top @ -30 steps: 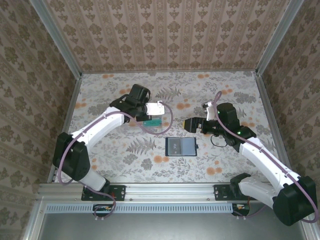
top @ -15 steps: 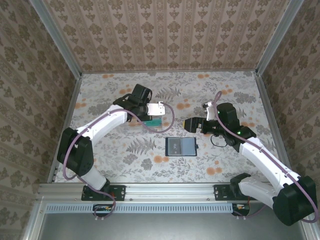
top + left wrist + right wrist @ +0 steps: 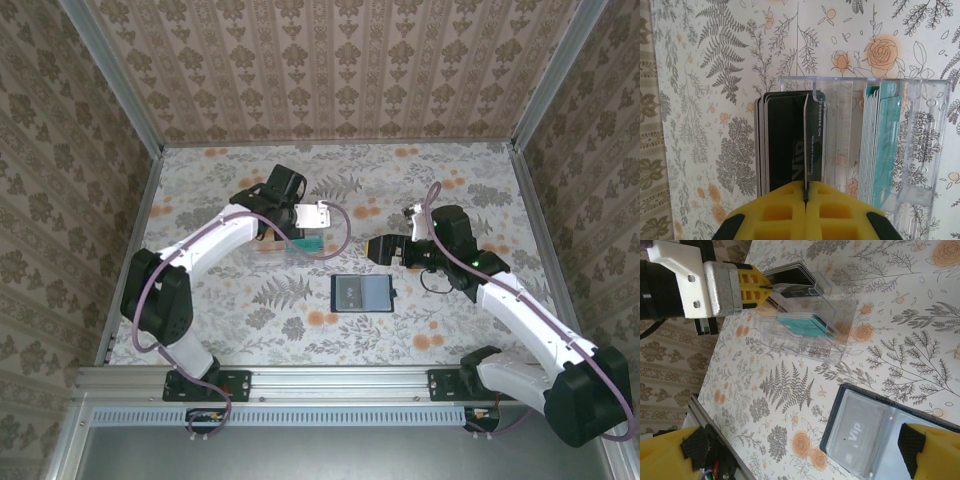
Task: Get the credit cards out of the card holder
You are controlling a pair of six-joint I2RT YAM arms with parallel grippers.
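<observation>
1. A clear plastic box [image 3: 840, 90] sits on the flowered table [image 3: 700, 75] and has more than 2 compartments. One holds an upright stack of dark cards [image 3: 782, 145]. Another holds a stack of teal and white cards [image 3: 880, 145].
2. The left gripper [image 3: 805, 192] is clamped tight on a thin card [image 3: 806, 140], seen edge-on. This card stands in the dark-card compartment, just beside that stack.
3. The card holder [image 3: 361, 293] lies open and flat on the table. It is closer to the arm bases than the box and apart from it.
4. In the right wrist view, 1 see-through pocket of the holder contains a pale card [image 3: 855, 432] marked "Vip".
5. The right gripper [image 3: 385, 248] hangs above the table near the holder's far edge. Its yellow fingers [image 3: 670, 455] are spread wide.
</observation>
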